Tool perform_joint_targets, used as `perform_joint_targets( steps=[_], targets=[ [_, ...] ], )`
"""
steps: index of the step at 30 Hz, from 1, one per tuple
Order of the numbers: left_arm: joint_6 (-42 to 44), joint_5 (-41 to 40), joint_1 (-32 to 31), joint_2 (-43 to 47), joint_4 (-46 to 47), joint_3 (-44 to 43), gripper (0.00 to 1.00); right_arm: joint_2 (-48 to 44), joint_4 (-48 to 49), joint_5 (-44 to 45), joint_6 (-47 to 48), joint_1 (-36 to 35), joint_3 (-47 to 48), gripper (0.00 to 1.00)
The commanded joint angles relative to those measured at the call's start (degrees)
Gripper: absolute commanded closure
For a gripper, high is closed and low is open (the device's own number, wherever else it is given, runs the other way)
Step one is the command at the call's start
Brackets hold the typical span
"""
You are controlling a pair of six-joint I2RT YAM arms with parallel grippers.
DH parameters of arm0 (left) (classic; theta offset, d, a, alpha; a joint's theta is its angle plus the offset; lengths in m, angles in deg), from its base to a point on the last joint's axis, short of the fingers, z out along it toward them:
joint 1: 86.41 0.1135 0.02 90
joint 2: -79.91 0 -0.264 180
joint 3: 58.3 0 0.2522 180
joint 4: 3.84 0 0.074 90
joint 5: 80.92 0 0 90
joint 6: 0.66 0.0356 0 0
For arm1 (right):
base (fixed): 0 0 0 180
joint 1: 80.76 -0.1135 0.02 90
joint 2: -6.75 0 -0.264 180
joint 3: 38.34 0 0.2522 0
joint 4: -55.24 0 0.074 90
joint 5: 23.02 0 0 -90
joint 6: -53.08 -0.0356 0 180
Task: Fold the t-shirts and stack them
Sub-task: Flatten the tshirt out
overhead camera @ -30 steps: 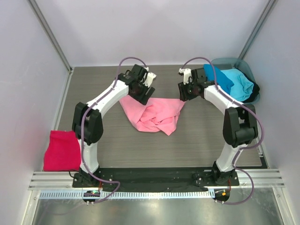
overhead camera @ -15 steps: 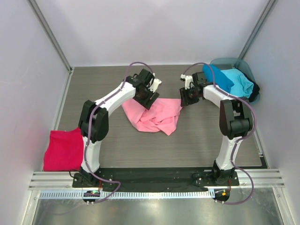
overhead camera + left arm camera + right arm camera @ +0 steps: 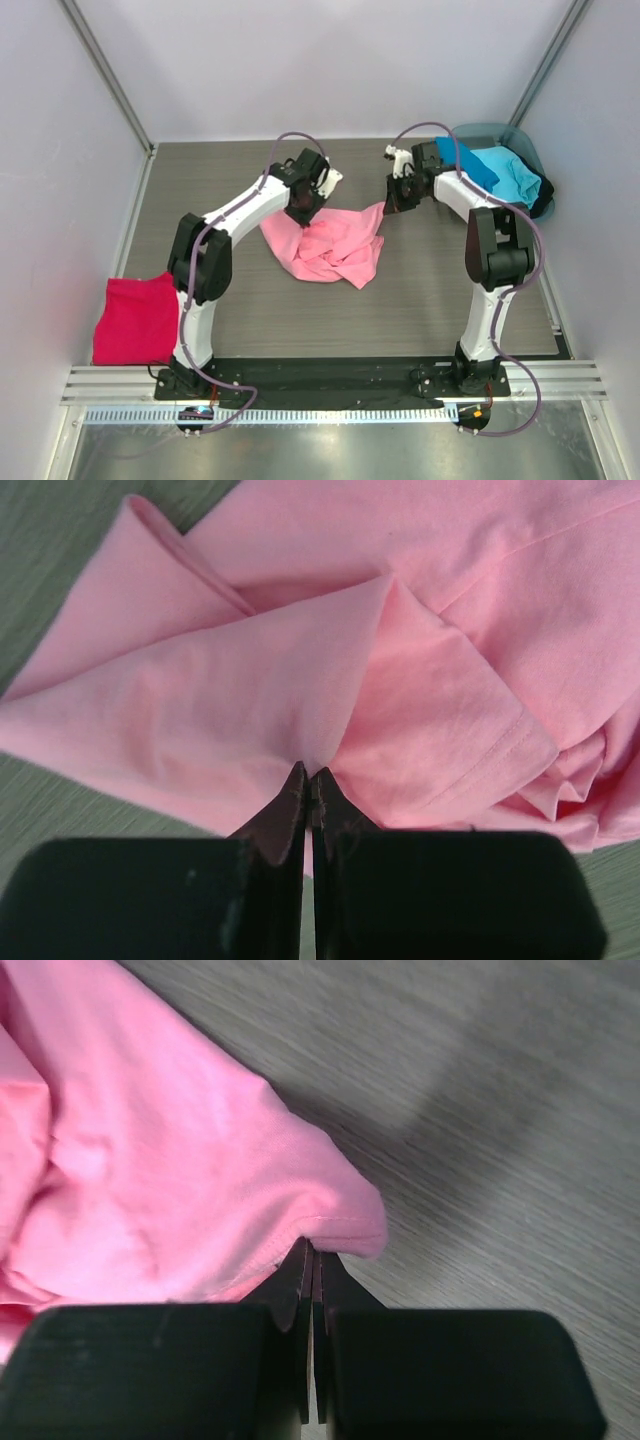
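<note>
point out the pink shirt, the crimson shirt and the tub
pink shirt [image 3: 325, 245], top view, middle of the crumpled cloth
crimson shirt [image 3: 133, 320], top view, centre of the folded cloth
tub [image 3: 512, 135], top view, bare far rim

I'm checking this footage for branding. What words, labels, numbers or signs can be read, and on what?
No text can be read anywhere.
Pink shirt, crimson shirt, blue shirts: plain, no print or tag showing.
Arm bases: any marks are too small to read.
</note>
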Motion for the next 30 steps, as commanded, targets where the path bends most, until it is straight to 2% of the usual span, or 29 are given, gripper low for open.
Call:
perform_joint_targets(
  steps=[1,8,13,18,19,23,24,25,26,28,30],
  targets=[
    [1.16,-4.94,0.34,9.58,1.6,-0.18,1.0,-6.91,0.8,-3.76,-1.85,0.14,5.13,0.99],
    [1.69,-11.89,2.79,23.3,2.04,5.35,1.0,-16.4,0.45,-1.58,-0.19,0.22,6.63,0.99],
    [1.87,-13.48,5.26,32.51,2.39,11.59,1.0,-19.22,0.45,1.24,1.4,0.23,9.44,0.99],
    [0.73,-14.45,5.53,38.42,1.43,23.62,1.0,-19.75,0.54,2.83,1.57,0.31,10.42,0.99],
    [0.46,-14.01,5.61,39.21,1.43,27.73,0.97,-19.49,0.37,3.0,1.75,0.31,9.54,0.99],
    [-0.07,-12.34,5.79,41.94,1.16,35.15,0.8,-18.52,0.36,3.09,1.93,0.23,6.46,0.99],
    [0.2,-12.34,5.79,42.03,1.68,35.42,0.76,-18.26,0.36,3.01,1.93,0.31,6.2,0.99],
    [0.55,-12.25,5.79,42.12,1.86,34.64,0.63,-18.08,0.36,3.09,2.1,0.23,6.02,0.99],
    [0.72,-11.9,5.7,41.94,2.13,33.67,0.56,-17.82,0.45,3.61,2.19,0.23,6.02,0.99],
    [1.51,-7.97,5.62,40.28,2.74,30.0,0.47,-17.47,0.36,4.14,2.71,0.23,6.19,0.99],
    [1.25,-5.06,5.44,37.03,3.36,27.17,0.44,-17.03,0.45,4.41,2.8,0.23,6.11,0.99]
  ],
)
